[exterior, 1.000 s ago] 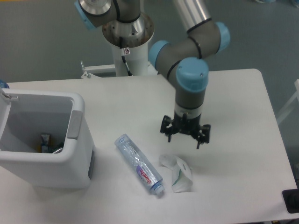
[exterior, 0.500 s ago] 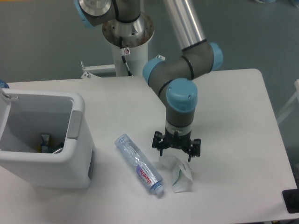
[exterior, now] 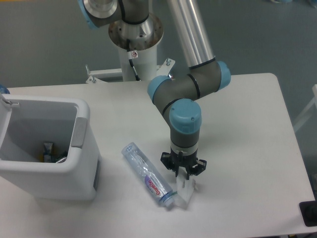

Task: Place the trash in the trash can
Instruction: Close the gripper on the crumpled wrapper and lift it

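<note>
Claw [exterior: 182,174] sits low on the crumpled wrapper [exterior: 186,191] beside the bottle [exterior: 147,173]; whether it grips, I cannot tell.

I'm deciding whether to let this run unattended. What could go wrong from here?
1. The claw is down on the wrapper, which looks thin and crumpled; it may grip only an edge and drop it on the way to the bin.
2. The bottle lies right beside the wrapper, cap end nearly touching it, so lifting could nudge or drag it.
3. The wrapper sits near the front edge of the table; a slip could push it off.
</note>
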{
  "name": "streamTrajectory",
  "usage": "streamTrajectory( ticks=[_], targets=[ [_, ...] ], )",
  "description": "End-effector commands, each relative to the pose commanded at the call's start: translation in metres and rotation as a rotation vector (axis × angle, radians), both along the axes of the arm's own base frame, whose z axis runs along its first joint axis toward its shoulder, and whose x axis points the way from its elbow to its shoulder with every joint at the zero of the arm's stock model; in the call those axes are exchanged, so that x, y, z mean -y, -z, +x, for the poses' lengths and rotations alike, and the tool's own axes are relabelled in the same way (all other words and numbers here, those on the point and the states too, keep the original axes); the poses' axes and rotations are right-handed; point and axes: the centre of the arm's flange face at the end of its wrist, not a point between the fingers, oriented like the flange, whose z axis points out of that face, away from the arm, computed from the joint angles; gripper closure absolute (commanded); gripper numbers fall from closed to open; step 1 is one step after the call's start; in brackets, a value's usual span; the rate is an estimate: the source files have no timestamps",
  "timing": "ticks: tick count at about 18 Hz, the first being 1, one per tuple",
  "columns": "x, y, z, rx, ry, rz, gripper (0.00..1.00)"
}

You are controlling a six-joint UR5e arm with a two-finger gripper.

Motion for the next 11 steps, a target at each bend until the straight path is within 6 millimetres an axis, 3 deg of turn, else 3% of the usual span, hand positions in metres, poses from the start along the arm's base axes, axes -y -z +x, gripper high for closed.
streamTrajectory(
  ticks=[5, 11],
  targets=[
    [-0.019, -0.034, -0.013, -0.028, -0.089, 0.082, 1.0],
    [-0.038, -0.106, -0.02, -0.028, -0.189, 0.261, 1.0]
  ],
)
